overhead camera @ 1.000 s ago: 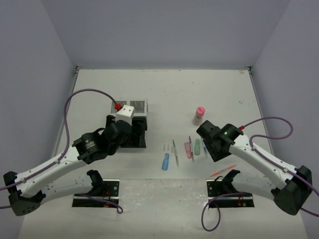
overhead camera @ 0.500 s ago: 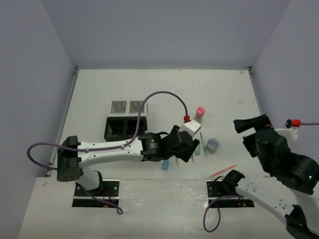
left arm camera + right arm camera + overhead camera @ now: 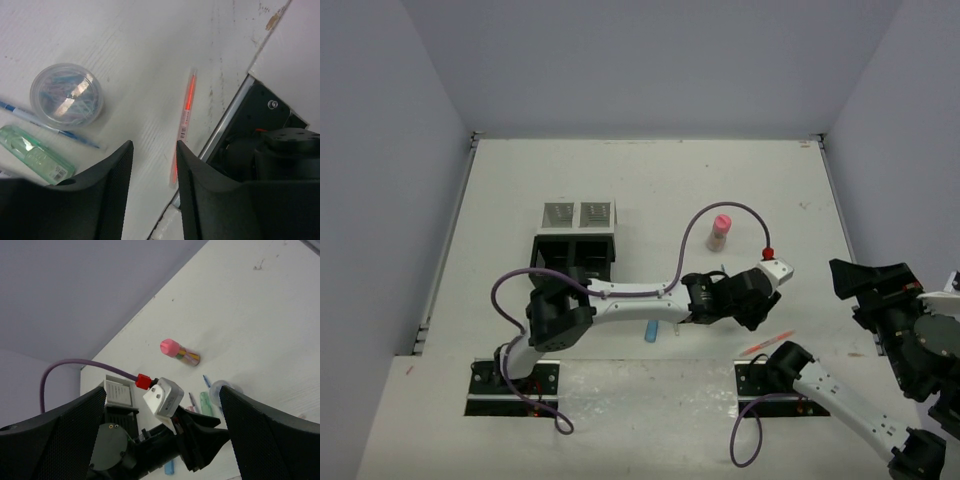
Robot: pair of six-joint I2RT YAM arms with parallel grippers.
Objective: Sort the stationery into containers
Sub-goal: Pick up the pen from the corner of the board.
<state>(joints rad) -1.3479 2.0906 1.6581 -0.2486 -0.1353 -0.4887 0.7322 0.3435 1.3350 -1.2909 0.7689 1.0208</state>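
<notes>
The left gripper (image 3: pixel 154 147) hangs low over the table (image 3: pixel 650 180), right of the middle and close to the near edge, its arm reaching across from the left. Its fingers (image 3: pixel 100 195) stand apart with a clear gap and nothing pinched between them. Through that gap the wrist view shows one end of the orange pen (image 3: pixel 187 107), which lies flat on the table. Its long axis runs roughly along the near edge, the right end a little farther from it, and it lies just beside the black mount (image 3: pixel 770 375) of the right arm. Which end is the tip I cannot tell.

Beside the gripper in the wrist view sit the round clear tub (image 3: pixel 66 94) with blue clips inside, a blue pen (image 3: pixel 50 127) lying just next to it, and a green piece (image 3: pixel 35 155) alongside that pen, their long axes nearly parallel.

The right gripper (image 3: pixel 162 389) is raised high by the right edge, jaws spread wide and empty, looking out across the table.

The bottle (image 3: pixel 719 232) is apart from the rest, toward the far edge, pink cap on top. The blue capsule (image 3: pixel 651 331) lies partly under the left arm, long axis pointing near to far. The organiser (image 3: pixel 573 237) sits left of the middle, black compartments nearer, mesh ones on the far side
</notes>
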